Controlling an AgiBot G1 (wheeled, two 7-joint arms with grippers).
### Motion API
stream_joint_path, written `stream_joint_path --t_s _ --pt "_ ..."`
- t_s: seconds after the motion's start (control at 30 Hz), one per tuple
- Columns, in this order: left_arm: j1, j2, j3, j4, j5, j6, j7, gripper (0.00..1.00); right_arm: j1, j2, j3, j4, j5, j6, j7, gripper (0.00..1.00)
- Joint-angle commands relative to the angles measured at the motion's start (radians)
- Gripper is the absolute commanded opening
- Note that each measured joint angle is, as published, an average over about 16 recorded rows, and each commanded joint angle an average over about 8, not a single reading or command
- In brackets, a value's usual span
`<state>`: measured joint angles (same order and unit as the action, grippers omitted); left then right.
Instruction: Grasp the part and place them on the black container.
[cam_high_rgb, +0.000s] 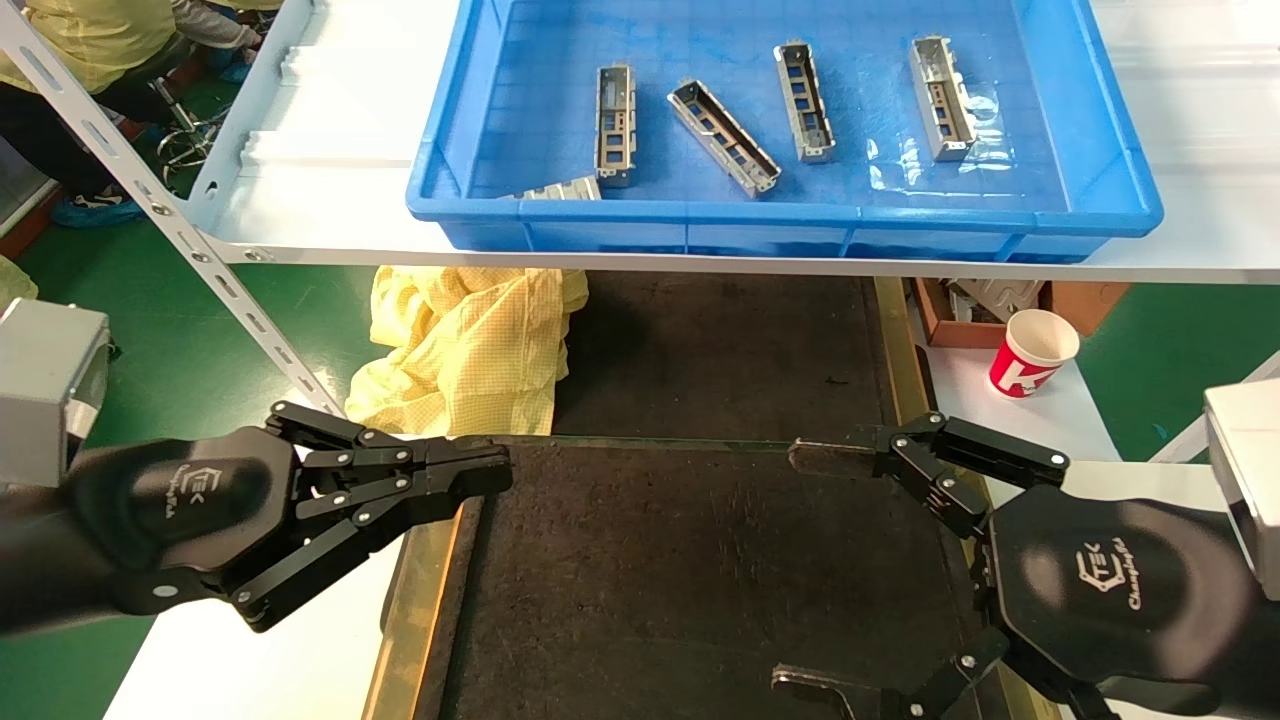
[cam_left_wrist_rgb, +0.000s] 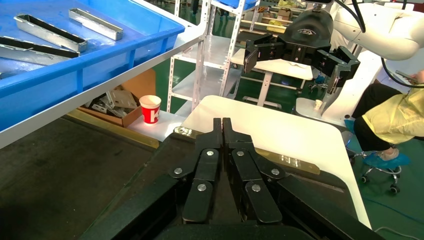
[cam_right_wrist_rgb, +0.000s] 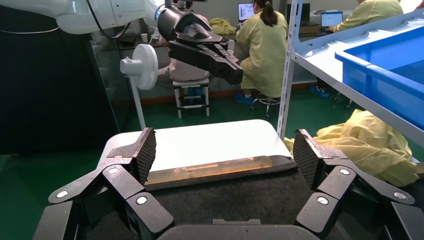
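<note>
Nothing is placed yet: the black container (cam_high_rgb: 700, 560) in the near centre lies bare. Five parts, including the part (cam_high_rgb: 723, 137) in the middle, lie in the far blue bin (cam_high_rgb: 1100, 100). The left gripper (cam_high_rgb: 490, 465) hovers clenched and empty; the right gripper (cam_high_rgb: 800, 570) hovers spread wide.

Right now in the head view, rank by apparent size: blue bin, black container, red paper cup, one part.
1. blue bin
2. black container, partly cropped and nearer the camera, so these two are unsure
3. red paper cup
4. part, about alike with the cup
</note>
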<state>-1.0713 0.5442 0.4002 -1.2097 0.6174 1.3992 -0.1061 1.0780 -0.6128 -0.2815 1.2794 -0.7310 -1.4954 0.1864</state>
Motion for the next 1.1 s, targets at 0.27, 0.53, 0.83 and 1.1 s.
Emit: stream_joint_path --t_s 0.27,0.53,0.83,1.1 --pt "0.000 0.000 0.000 0.000 0.000 0.000 0.000 0.00 0.024 0.000 0.000 -0.007 -0.010 0.014 0.013 1.00" --pt "0.000 0.000 0.000 0.000 0.000 0.000 0.000 0.78 0.200 -0.037 -0.020 -0.088 -0.121 0.155 0.102 1.00" --pt "0.000 0.000 0.000 0.000 0.000 0.000 0.000 1.00 0.447 -0.170 -0.088 -0.327 -0.320 0.358 0.170 1.00" --pt "0.000 0.000 0.000 0.000 0.000 0.000 0.000 1.00 0.658 -0.324 -0.167 -0.619 -0.473 0.457 0.157 1.00"
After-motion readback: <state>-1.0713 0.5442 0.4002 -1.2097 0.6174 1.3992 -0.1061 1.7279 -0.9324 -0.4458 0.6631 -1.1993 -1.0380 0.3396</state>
